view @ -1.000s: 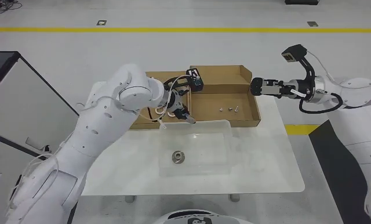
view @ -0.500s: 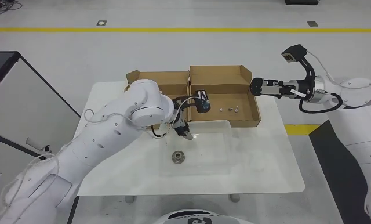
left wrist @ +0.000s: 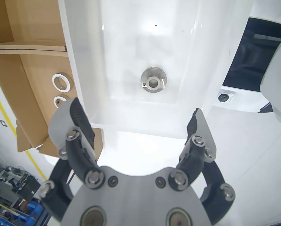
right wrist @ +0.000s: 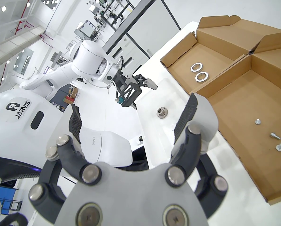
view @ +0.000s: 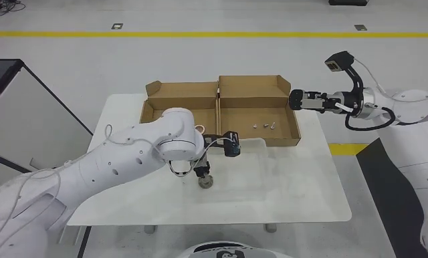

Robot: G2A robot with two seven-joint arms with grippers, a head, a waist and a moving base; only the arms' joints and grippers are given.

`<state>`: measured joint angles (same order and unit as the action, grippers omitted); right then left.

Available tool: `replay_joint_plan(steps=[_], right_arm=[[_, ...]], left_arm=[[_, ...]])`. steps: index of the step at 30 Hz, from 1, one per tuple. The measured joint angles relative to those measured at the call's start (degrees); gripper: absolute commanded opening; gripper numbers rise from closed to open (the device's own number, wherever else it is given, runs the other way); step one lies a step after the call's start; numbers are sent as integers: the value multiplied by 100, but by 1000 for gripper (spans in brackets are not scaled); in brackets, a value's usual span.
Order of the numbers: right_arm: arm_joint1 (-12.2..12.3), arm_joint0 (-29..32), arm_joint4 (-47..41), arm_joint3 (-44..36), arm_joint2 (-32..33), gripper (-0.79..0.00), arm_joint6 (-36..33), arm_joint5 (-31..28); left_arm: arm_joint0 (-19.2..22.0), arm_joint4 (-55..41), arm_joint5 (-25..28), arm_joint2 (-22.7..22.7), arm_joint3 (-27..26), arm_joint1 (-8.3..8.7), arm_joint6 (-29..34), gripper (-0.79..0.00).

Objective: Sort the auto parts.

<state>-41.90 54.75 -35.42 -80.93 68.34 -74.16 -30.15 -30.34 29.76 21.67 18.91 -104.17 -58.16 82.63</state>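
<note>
Bright, even overhead light.
Ceiling lamps (right wrist: 4, 8) flood everything; glare perhaps whitens the tray (left wrist: 84, 48); shadows are faint; straight lines bow at my wrist views' edges.

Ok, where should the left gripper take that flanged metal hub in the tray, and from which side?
Probably the raised centre collar, from straight above. The hub lies flat on the tray floor, collar up, so its thin flange rim offers little to pinch. The left gripper, open, looks wide enough to straddle it.
</note>
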Motion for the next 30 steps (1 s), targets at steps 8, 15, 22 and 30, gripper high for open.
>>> replay_joint_plan(steps=[8, 15, 22, 30], right_arm=[[0, 0, 0, 0, 0, 0, 0, 0], [0, 0, 0, 0, 0, 0, 0, 0], [0, 0, 0, 0, 0, 0, 0, 0], [0, 0, 0, 0, 0, 0, 0, 0]], left_arm=[[139, -12, 118, -340, 225, -54, -119, 0], [209, 51, 128, -439, 325, -117, -129, -231], [284, 46, 154, -694, 465, -182, -155, -289], [246, 26, 155, -921, 648, -269, -157, -311]])
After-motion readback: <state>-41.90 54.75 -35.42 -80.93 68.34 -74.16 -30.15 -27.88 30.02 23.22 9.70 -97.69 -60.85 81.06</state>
